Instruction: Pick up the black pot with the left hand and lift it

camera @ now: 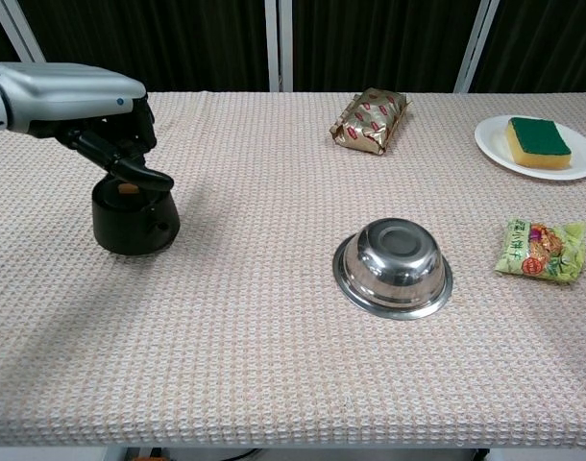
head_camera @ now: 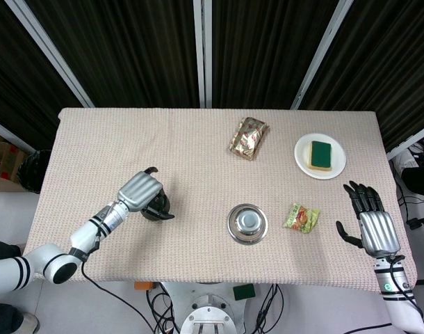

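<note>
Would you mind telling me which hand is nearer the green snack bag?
The right hand is nearer, just right of the snack bag. The left hand is far left, on the pot.

Head view high, looking down, chest view low and nearer, shared table (head_camera: 198,174)
</note>
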`<action>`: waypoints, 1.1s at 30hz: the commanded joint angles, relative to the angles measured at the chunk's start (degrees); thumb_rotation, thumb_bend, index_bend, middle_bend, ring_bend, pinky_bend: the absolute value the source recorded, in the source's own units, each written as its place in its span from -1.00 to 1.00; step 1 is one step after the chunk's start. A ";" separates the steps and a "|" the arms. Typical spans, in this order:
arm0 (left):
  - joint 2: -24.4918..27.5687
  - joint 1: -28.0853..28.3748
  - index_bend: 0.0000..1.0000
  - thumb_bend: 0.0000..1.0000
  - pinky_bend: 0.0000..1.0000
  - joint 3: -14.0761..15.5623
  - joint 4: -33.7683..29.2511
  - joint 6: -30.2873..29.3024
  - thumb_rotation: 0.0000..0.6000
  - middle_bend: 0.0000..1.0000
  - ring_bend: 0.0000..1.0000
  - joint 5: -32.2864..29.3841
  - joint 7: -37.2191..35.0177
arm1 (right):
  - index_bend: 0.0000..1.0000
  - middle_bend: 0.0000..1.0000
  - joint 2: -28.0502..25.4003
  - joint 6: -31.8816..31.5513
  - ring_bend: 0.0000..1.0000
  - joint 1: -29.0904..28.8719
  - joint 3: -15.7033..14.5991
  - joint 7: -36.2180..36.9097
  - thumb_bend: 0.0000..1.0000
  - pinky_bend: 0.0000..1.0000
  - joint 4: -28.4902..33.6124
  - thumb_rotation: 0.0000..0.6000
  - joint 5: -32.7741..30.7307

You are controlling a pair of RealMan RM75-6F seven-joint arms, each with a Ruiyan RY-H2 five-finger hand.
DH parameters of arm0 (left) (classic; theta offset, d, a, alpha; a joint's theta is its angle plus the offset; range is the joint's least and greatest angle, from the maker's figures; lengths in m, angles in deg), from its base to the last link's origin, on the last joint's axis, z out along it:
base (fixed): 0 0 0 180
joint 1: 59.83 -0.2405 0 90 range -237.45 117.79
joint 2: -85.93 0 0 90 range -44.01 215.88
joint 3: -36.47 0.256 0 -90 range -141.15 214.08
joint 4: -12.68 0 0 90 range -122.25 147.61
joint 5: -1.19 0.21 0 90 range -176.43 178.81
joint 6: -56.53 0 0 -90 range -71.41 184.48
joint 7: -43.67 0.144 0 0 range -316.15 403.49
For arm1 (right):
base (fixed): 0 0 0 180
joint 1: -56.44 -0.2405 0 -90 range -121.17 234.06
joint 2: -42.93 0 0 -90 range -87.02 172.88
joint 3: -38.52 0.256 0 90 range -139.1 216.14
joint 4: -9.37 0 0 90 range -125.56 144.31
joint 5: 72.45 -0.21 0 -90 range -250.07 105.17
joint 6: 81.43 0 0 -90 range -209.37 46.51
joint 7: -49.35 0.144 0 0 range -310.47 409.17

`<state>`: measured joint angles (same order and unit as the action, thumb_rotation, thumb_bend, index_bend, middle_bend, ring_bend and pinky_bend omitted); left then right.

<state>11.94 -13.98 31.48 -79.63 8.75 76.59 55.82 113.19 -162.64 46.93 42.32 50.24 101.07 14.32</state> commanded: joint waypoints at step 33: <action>4.31 -0.54 0.97 -1.00 0.16 -3.34 -1.94 -5.12 -0.99 1.00 0.91 -1.53 0.75 | -1.00 -1.00 0.18 1.26 -1.00 -0.52 -0.13 0.74 -0.26 -1.00 -0.04 0.88 -0.41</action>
<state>16.22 -14.54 28.11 -81.61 3.63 75.03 56.50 113.38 -161.39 46.41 42.19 50.99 101.04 13.91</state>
